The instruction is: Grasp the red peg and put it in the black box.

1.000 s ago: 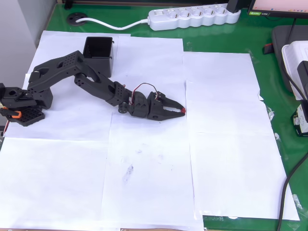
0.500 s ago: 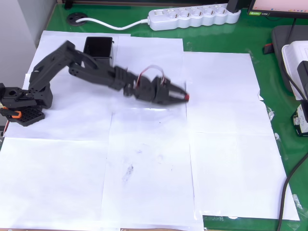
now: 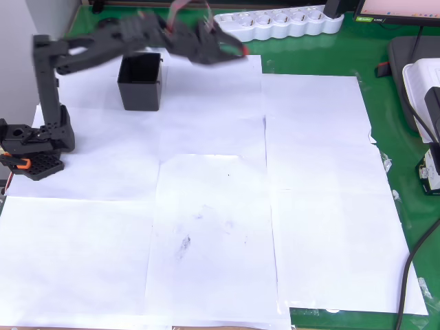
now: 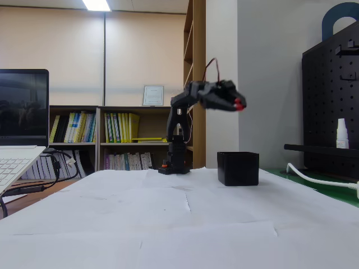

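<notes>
My black gripper (image 3: 240,51) is raised high above the table and blurred with motion, shut on the tiny red peg (image 3: 244,51) at its fingertips. In the fixed view the gripper (image 4: 238,105) hangs well above the table with the red peg (image 4: 238,105) pinched at its tip. The black box (image 3: 141,82) stands upright and open on the white paper, to the left of the gripper in the overhead view. In the fixed view the black box (image 4: 238,168) sits almost directly below the gripper's tip.
White paper sheets (image 3: 220,206) cover the green table. The arm's black base (image 3: 31,148) is at the left edge. A white power strip (image 3: 275,22) lies along the far edge, with devices and cables (image 3: 419,82) at the right. A laptop (image 4: 19,129) shows at the left in the fixed view.
The arm has lifted off the paper and swung up and back toward the far edge, carrying the red peg from the table's middle to a spot high up near the black box.
</notes>
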You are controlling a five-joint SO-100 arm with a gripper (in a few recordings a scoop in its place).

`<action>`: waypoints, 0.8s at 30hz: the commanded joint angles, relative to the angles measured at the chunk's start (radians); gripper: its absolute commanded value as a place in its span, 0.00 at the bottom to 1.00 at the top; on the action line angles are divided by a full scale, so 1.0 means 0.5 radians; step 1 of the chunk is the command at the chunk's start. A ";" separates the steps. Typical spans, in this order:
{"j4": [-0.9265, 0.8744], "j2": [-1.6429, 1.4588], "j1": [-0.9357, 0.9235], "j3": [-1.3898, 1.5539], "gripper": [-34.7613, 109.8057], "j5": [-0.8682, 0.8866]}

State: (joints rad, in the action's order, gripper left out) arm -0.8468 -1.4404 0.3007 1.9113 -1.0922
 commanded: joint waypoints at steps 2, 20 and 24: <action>-0.423 0.534 0.261 0.126 0.24 0.156; -0.963 0.540 0.696 -0.399 0.24 0.601; -0.902 0.383 0.709 -0.479 0.24 0.617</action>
State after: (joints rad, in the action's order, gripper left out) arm -1.3177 -1.2103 0.6366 1.6751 -0.7885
